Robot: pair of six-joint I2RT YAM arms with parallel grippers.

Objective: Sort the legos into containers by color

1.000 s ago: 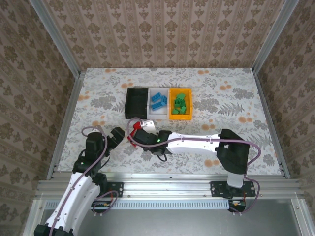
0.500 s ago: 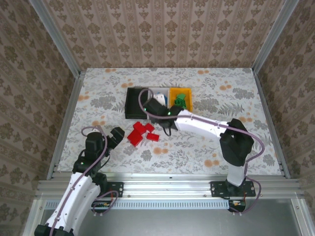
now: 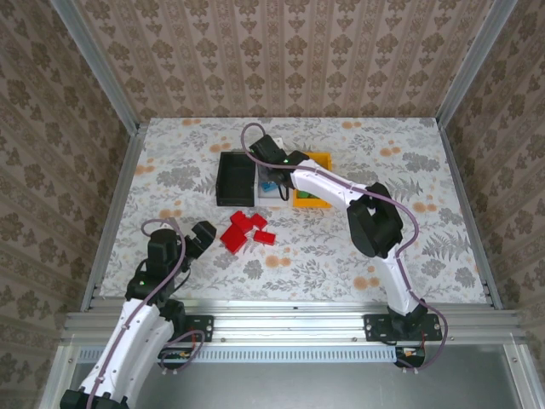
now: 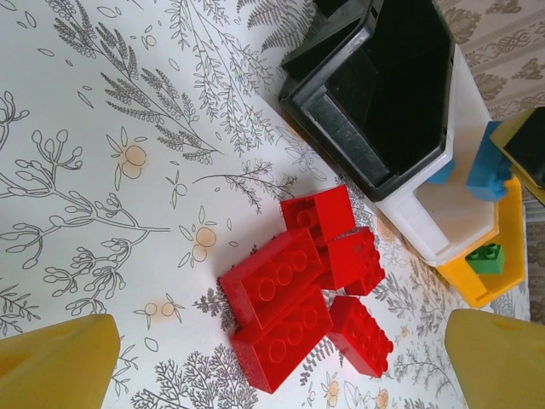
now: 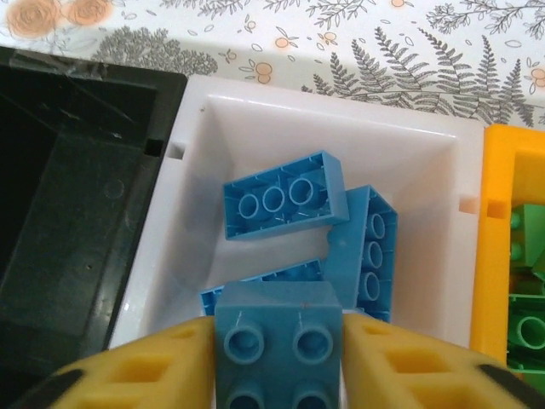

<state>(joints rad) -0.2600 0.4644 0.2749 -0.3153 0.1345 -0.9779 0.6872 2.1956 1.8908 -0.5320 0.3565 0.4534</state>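
Note:
Several red legos point(image 3: 243, 231) lie in a pile on the table, also in the left wrist view point(image 4: 298, 290). My left gripper point(image 3: 202, 237) stands open just left of the pile, its yellow fingertips point(image 4: 60, 358) wide on either side. My right gripper point(image 5: 277, 362) is opening to let go of a blue lego point(image 5: 277, 336) and hangs over the white container point(image 5: 324, 98), where more blue legos point(image 5: 285, 196) lie. Seen from above, the right gripper point(image 3: 271, 175) is over the white container point(image 3: 272, 196). The black container point(image 3: 234, 179) looks empty. The orange container point(image 3: 313, 201) holds green legos point(image 5: 524, 281).
The three containers stand side by side at the table's middle back: black on the left, white, then orange. Metal rails edge the table point(image 3: 409, 230) at left, right and front. The right arm stretches from its base across the middle to the containers.
My right arm has swung from the red pile at the front left up to the white container, carrying the blue lego. The red pile is now uncovered. The left arm has not moved.

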